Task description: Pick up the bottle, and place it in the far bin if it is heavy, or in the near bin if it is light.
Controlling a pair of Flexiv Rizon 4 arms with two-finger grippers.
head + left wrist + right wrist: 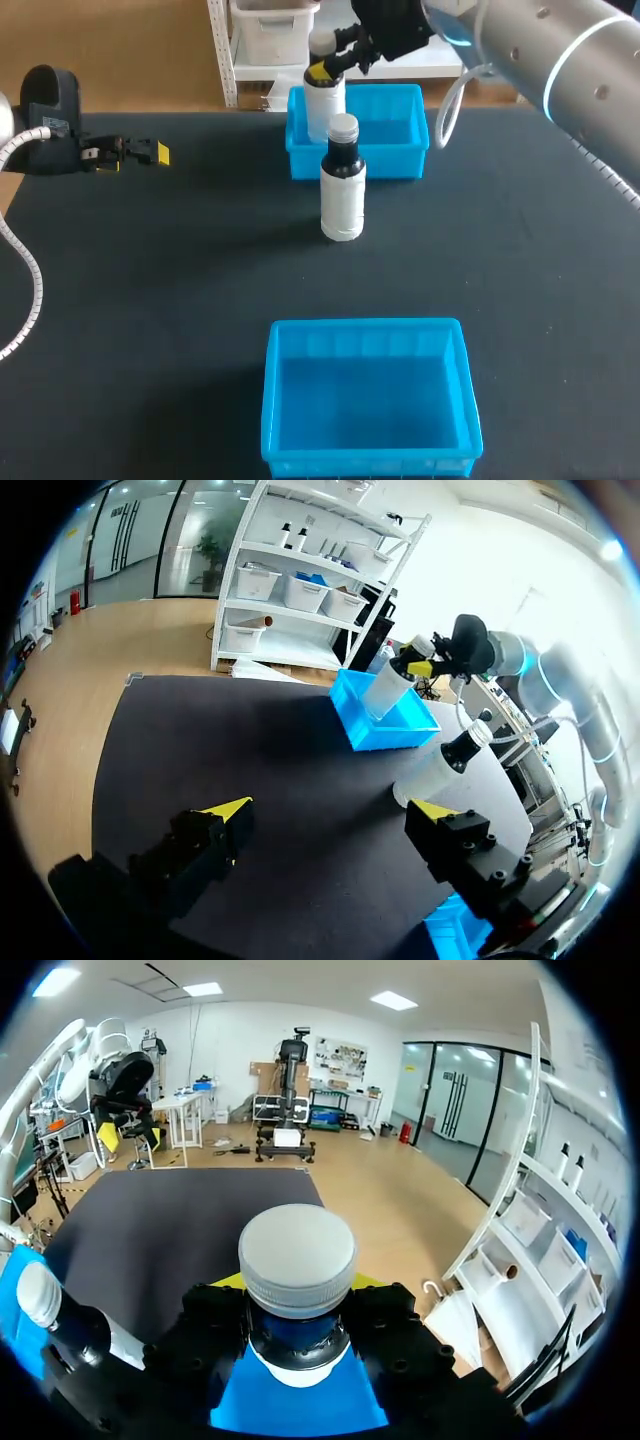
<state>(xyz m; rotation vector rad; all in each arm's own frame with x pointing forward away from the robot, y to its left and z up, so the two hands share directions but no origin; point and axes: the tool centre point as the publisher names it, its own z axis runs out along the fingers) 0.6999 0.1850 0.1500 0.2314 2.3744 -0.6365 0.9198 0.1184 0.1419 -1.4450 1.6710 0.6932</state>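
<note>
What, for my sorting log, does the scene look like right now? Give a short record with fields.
held bottle: gripped at the neck by the right gripper, over the far bin's left side
standing bottle: upright on the table, between the two bins, untouched
near bin: nothing in it
left gripper: open, holding nothing, at the table's left side

1. The left gripper (332, 810) hangs over the black table (200, 740), fingers wide apart, nothing between them.
2. Ahead, the right gripper (425, 665) holds a bottle (388, 688) by its neck over the far bin (385, 725).
3. A second bottle (440, 770) stands nearer.
4. A corner of the near bin (455, 930) shows under one finger.
</note>
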